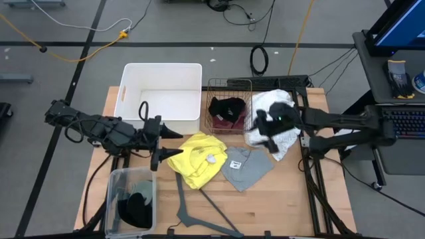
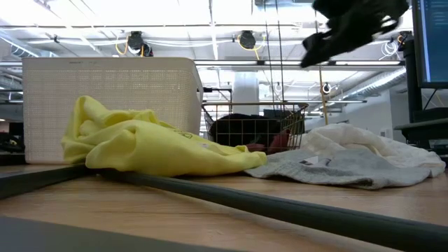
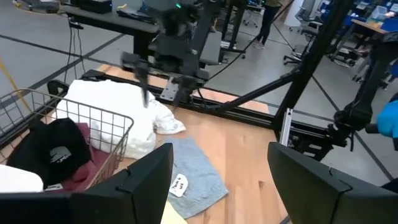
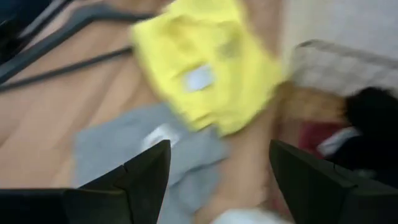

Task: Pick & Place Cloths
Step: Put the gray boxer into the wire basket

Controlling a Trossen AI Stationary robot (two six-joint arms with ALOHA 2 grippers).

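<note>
The bright yellow cloth (image 1: pixel 198 159) lies bunched on the table, its edge over the grey-blue cloth (image 1: pixel 247 166). The large white cloth (image 1: pixel 273 126) is heaped beside the wire basket (image 1: pixel 229 85), which holds the black cloth (image 1: pixel 226 106) and the maroon cloth (image 1: pixel 222 121). My left gripper (image 1: pixel 176 144) (image 3: pixel 221 180) is open, level, just left of the yellow cloth. My right gripper (image 1: pixel 271 133) (image 2: pixel 336 35) (image 4: pixel 217 180) is open and hovers high above the white cloth. A sage green cloth (image 1: pixel 141 195) sits in the clear tub.
A white bin (image 1: pixel 163 73) stands at the far side, left of the basket. A clear tub (image 1: pixel 114 192) with dark cloth sits at the near left corner. A thin grey hanger (image 1: pixel 199 212) lies near the front edge. Bare wood shows at the near right.
</note>
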